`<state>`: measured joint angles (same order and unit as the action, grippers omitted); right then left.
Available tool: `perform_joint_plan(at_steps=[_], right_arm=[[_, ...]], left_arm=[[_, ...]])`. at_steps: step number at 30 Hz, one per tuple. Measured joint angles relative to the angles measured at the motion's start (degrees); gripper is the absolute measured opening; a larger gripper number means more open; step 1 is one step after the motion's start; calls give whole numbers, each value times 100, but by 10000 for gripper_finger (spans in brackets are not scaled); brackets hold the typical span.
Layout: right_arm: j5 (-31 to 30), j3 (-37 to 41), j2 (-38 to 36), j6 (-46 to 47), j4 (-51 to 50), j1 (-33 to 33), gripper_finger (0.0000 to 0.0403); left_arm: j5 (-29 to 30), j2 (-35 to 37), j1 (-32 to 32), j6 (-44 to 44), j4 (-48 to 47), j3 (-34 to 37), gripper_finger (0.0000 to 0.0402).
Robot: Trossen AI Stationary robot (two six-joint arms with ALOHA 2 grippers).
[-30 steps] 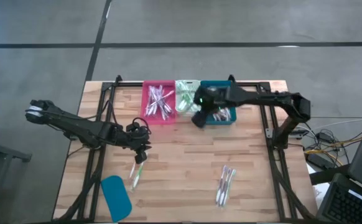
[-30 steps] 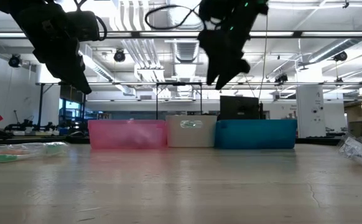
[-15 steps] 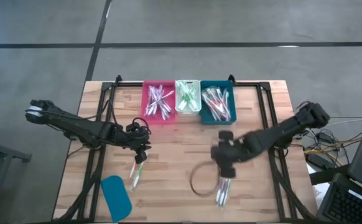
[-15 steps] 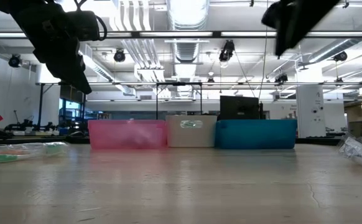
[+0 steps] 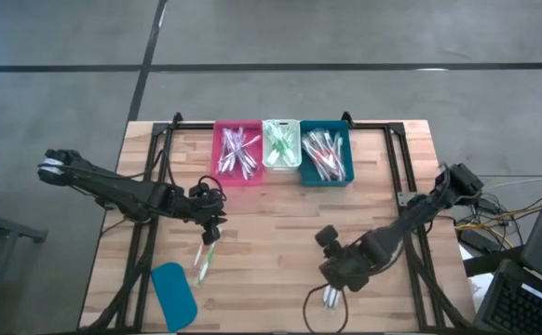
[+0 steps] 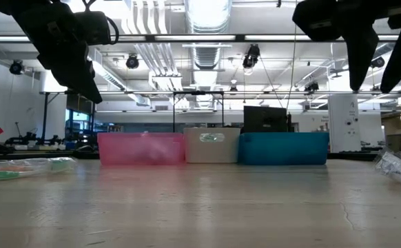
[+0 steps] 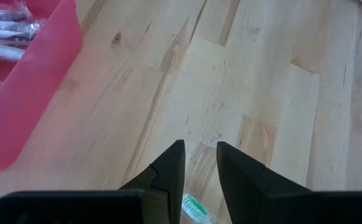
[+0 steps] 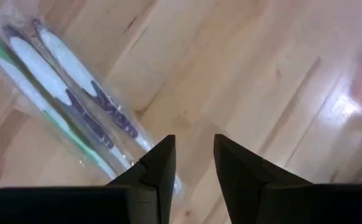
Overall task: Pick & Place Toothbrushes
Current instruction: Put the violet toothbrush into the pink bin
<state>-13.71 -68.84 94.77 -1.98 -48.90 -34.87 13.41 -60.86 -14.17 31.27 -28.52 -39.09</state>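
Since a second ago the right arm has swung from over the teal bin to the near right part of the table, while the left arm has not shifted.

At the near left edge a flat teal lid [image 5: 173, 294] lies on the wooden table [image 5: 271, 223]. Just right of it two wrapped toothbrushes [image 5: 203, 261] lie on the boards, one with a green accent. The left gripper [image 5: 211, 226] hangs above their far end, clear of the surface. Its fingers [image 7: 168, 174] stand a narrow gap apart with nothing between them; only bare wood and a scrap of green wrapper show past the tips.

At the far edge three bins sit side by side, touching: a pink bin [image 5: 237, 154], a white bin [image 5: 281, 144] and a teal bin [image 5: 326, 156], each holding a heap of toothbrushes. No writing can be read on any of them.

Further right, the right gripper [image 5: 338, 277] hovers over a second loose bundle of toothbrushes [image 8: 63, 99] lying near the table's near edge, with purple and green accents inside clear wrap. Its fingers [image 8: 159, 165] are a narrow gap apart, holding nothing, their tips just above the end of that bundle. In the low view both grippers hang well above the tabletop.
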Motion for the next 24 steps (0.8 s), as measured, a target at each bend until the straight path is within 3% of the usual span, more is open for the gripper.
perform_joint_plan(at_steps=[7, 24], right_arm=[[334, -288, 547, -16, -14, -25, 94], [530, -564, 1297, 39, -31, -275, 175]], left_arm=[[0, 0, 0, 1, -1, 0, 96], [2, 0, -2, 0, 5, 0, 97]])
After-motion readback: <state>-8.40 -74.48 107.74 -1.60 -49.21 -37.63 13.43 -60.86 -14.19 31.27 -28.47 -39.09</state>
